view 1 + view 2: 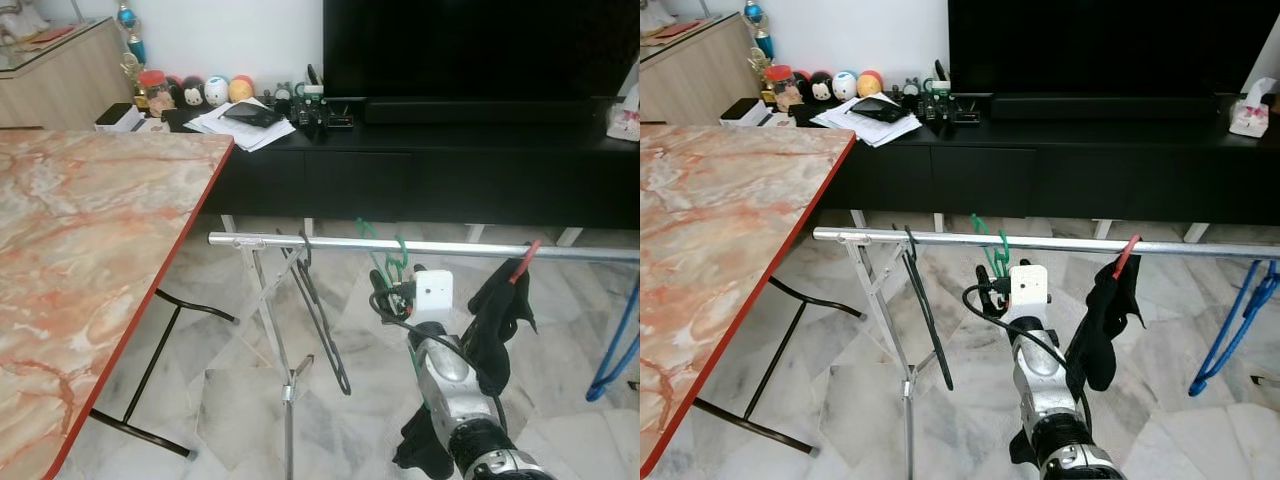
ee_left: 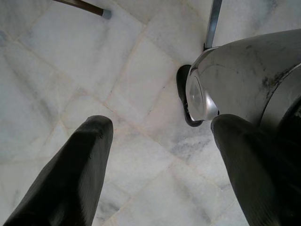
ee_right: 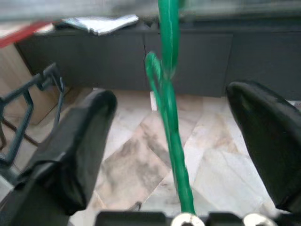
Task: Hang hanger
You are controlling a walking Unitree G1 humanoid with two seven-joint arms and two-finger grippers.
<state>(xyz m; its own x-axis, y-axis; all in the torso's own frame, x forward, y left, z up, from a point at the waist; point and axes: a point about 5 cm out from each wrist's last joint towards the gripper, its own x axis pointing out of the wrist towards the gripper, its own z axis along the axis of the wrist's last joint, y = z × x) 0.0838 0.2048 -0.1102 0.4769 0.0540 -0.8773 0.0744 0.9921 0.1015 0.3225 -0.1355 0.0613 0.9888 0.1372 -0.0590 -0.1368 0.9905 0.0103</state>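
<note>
My right gripper (image 3: 171, 122) stands with its jaws wide apart, and the green hanger (image 3: 168, 113) runs up through the gap between my two black fingers (image 3: 77, 141), touching neither as far as I can see. From my head I see that same hanger (image 1: 992, 250) hooked over the silver rail (image 1: 940, 240) of the drying rack, with my right arm (image 1: 1040, 380) reaching up just below it, a white box on the wrist close under the rail. Further left on the rail a black hanger (image 1: 925, 310) hangs down beside the rack's folding legs. To the right of my arm a dark cloth (image 1: 1102, 325) droops from a red hanger (image 1: 1127, 255), and a blue hanger (image 1: 1230, 335) hangs near the rail's far end. My left gripper (image 2: 160, 160) points down at the marble floor (image 2: 70, 70), jaws wide open and holding nothing. A marble-topped table (image 1: 80, 250) with a red edge stands to my left, and a black TV cabinet (image 1: 450, 165) runs behind the rack.
</note>
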